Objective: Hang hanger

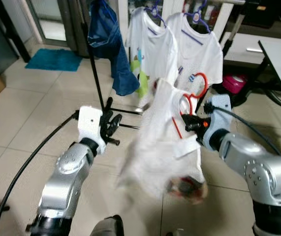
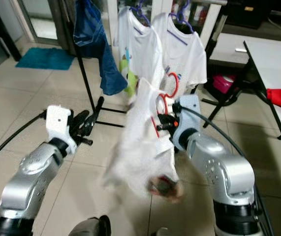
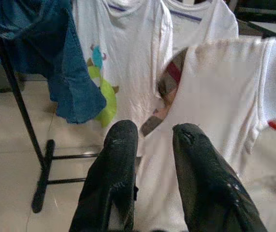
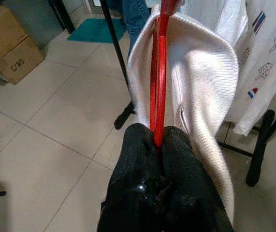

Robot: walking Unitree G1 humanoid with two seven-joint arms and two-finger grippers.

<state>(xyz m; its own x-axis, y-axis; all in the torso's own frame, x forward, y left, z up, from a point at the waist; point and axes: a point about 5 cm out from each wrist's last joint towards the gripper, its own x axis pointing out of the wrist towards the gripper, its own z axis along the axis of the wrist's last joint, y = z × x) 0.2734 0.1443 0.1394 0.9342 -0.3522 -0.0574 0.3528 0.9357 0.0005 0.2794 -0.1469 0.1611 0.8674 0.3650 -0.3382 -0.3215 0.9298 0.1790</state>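
- My right hand (image 1: 188, 121) is clamped on the red hanger (image 1: 195, 93), holding its white shirt (image 1: 160, 142) up, near the clothes rack (image 1: 97, 78) for hooking.
- My left hand (image 1: 111, 125), fingers apart, waits beside the shirt.

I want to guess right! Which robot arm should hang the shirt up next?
The right. Its tool is shut on the red hanger carrying the white shirt, facing the clothes rack. The left tool is open, holding nothing.

Silver arms (image 1: 71, 172), black-fingered claws (image 3: 150, 188)
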